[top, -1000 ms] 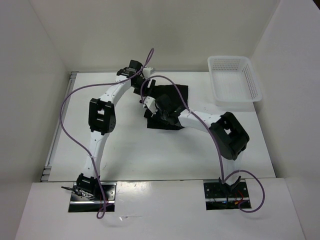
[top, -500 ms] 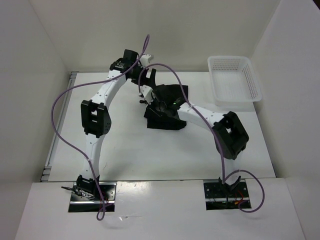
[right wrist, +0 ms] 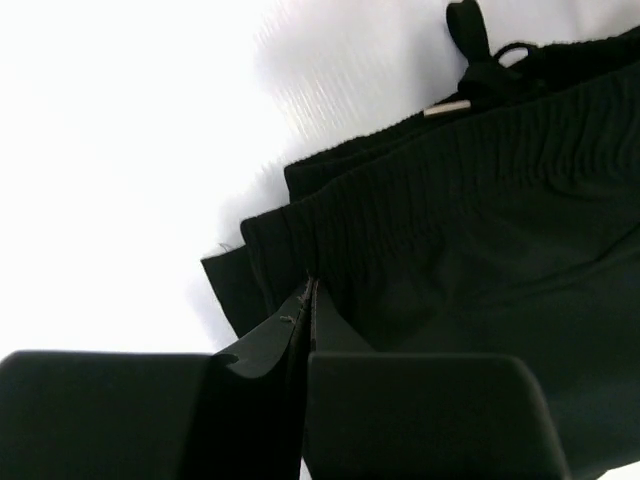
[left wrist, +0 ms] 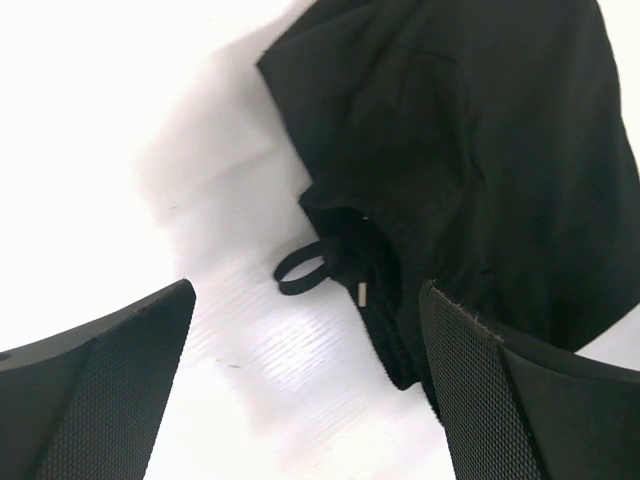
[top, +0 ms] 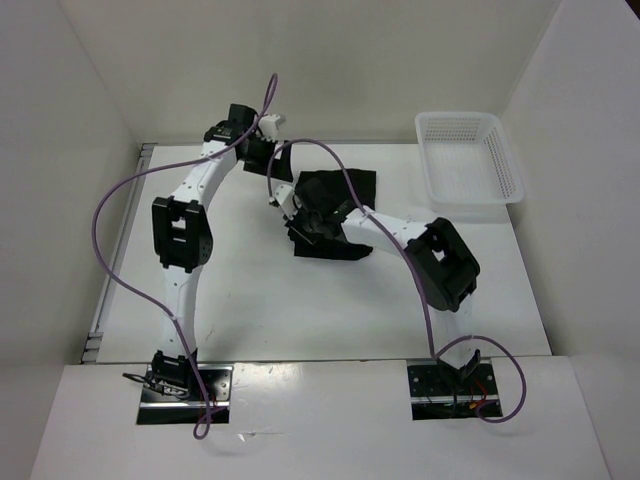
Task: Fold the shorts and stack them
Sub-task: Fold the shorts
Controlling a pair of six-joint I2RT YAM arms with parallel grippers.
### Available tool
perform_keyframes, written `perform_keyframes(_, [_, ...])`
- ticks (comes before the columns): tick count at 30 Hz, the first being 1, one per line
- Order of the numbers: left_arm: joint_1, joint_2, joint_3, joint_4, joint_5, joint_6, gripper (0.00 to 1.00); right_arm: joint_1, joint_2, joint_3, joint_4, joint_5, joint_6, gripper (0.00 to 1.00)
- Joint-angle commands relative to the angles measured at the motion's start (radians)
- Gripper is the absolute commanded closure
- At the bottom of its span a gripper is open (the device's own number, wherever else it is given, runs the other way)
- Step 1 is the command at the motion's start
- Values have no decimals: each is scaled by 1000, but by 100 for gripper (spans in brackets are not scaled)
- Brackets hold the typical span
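Black cloth, the shorts (top: 345,188), lies folded on the white table (top: 250,290), off to the left of the white mesh basket (top: 468,203) and not touching it. A bare strip of table shows between the two. The shorts are folded into a flat bundle, with the layers overlapping unevenly.

My right gripper (right wrist: 305,296) sits at the side of the shorts turned away from the basket. Its two fingers are pressed together with hardly a seam between them, pinching the edge of the fabric just below the gathered elastic waistband (right wrist: 420,190). Past the waistband, in my right wrist view, the drawstring (right wrist: 470,35) curls on the table, and a pale tip (right wrist: 446,107) shows at its end.

My left gripper (left wrist: 305,290) hangs farther from the basket, out past the shorts' far corner. Its ridged pads (left wrist: 110,390) are spread wide with nothing between them. In the gap I see white table, and on it a small loop of the drawstring poking out from the hem. Most of the black cloth lies toward the basket side of my right-hand finger.
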Motion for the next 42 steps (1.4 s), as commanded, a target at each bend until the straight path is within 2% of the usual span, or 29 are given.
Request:
perform_keyframes(1, [6,-54,-7,15,6,4,0,17,-34,42,35,66,14,100])
perform_keyframes(4, [17,-80,-7,15,-14,4,0,17,-71,129,71,190,-15,93])
perform_keyframes(5, [31,-101,-7,15,-14,4,0,17,-107,143,97,350,-26,77])
perform_keyframes(6, [46,-114,-16,15,-46,4,0,17,-131,163,181,451,-67,75])
perform_keyframes(8, [71,-167,-42,25,-75,4,0,-12,-212,189,229,592,-141,69])
perform_keyframes(9, [103,-189,-62,34,-92,4,0,-34,-246,204,229,593,-164,56])
perform_keyframes(12, [182,-275,-163,69,-168,4,0,-164,-394,170,162,501,-186,43])
perform_keyframes(13, [207,-311,-191,69,-181,4,0,-249,-434,142,118,457,-186,40])
perform_keyframes(15, [255,-345,-287,92,-181,4,0,-323,-543,24,108,404,-172,39])
perform_keyframes(19, [371,-422,-436,127,-149,4,0,-446,-635,-130,131,404,-146,39])
perform_keyframes(23, [382,-459,-480,137,-149,4,0,-502,-704,-254,142,395,-89,37])
perform_keyframes(26, [382,-483,-480,126,-161,4,0,-511,-769,-283,133,395,-78,36])
perform_keyframes(31, [395,-526,-536,150,-213,4,0,-598,-850,-346,134,384,-52,33])
perform_keyframes(42, [395,-557,-616,183,-261,4,0,-632,-944,-446,93,372,-52,31])
